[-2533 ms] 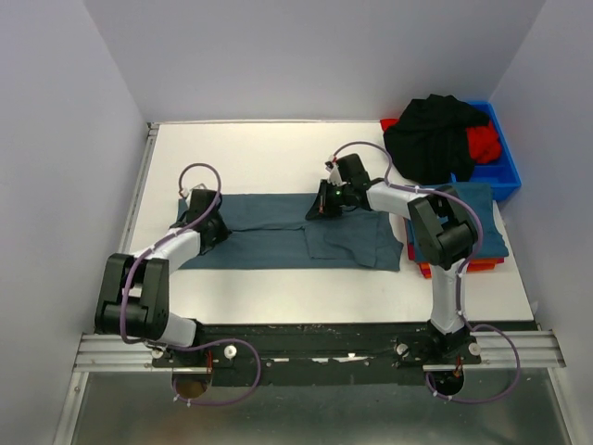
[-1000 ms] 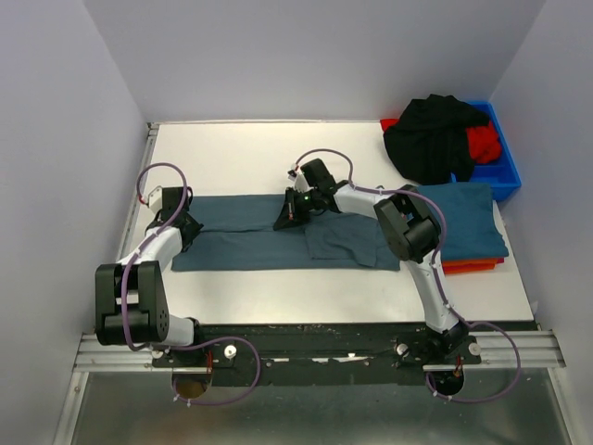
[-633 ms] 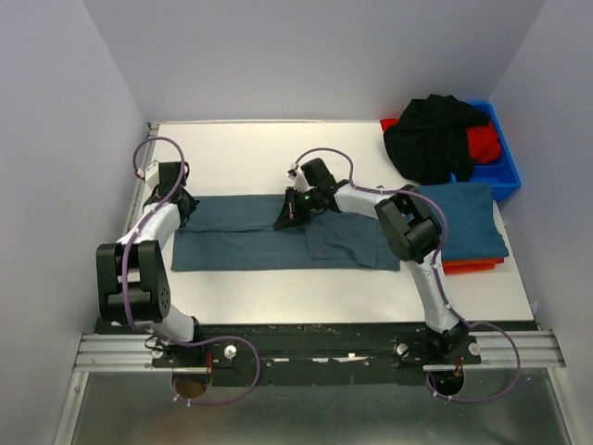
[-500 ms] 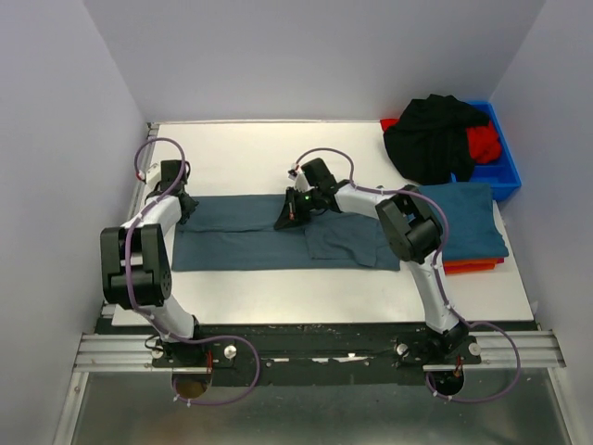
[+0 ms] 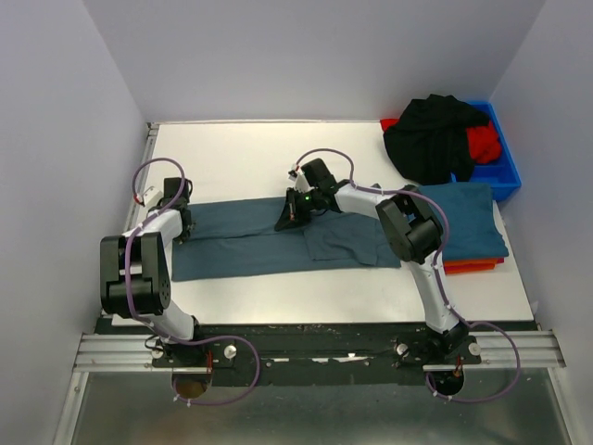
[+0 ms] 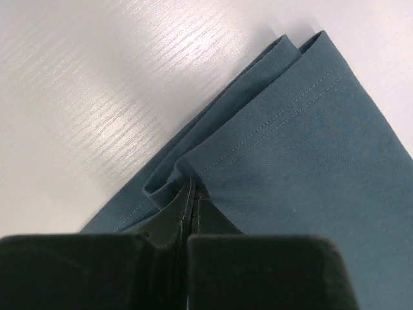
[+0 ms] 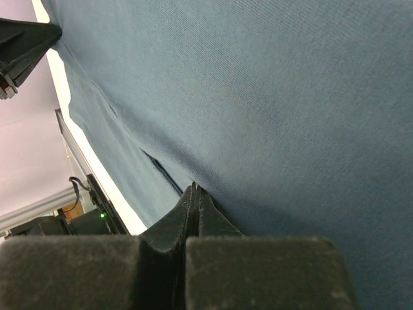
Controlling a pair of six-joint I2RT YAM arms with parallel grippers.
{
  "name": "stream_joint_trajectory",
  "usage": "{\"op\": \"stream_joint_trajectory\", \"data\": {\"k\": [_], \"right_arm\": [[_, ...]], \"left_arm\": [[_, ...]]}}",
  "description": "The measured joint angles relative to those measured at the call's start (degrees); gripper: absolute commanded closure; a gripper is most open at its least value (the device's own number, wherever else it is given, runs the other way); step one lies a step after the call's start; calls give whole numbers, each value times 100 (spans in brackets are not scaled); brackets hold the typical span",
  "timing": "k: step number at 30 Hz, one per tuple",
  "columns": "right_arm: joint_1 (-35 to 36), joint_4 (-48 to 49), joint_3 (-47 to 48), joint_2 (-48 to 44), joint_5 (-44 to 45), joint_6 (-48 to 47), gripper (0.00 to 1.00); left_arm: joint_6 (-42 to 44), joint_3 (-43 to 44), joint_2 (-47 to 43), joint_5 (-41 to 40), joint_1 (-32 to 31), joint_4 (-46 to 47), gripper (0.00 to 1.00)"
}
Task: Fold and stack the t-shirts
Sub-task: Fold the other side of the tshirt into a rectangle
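Overhead light: bright and even, pouring down from above; the white table (image 5: pixel 278 158) glows with no hard glare.
Overhead shadows: soft, short, tucked close under whatever stands on it.
Overhead edges: centre crisp; walls lean outward at the sides, bottom strip greyer and dimmer.
Left wrist glare: big white sheen across the tabletop, upper left to centre, washing out the grain.
Left wrist focus: teal t-shirt (image 6: pixel 310 148) stitching sharp; my left gripper (image 6: pixel 192 188) is a black blur along the bottom.
Right wrist light: flatter, dimmer; weave sharp mid-frame, soft shade at the lower-left crease.
Right wrist focus: my right gripper (image 7: pixel 193 191) blurs black at the bottom; upper left corner is pale and hazy.
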Motion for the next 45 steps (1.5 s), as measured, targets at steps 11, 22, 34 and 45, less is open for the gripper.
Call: {"op": "stream_joint_trajectory", "data": {"k": [11, 22, 34, 45], "right_arm": [[0, -44, 0, -2, 83, -74, 99], [0, -125, -186, -291, 337, -219, 99], [-433, -210, -2332, -3235, 2269, -85, 99], [-1797, -1862, -2210, -2992, 4107, 374, 99]], "left_arm": [[-127, -520, -636, 76, 17, 28, 100], [-315, -560, -549, 387, 118, 264, 100], [-144, -599, -2492, 501, -284, 79, 100], [358, -614, -1539, 1075, -927, 938, 100]]}}
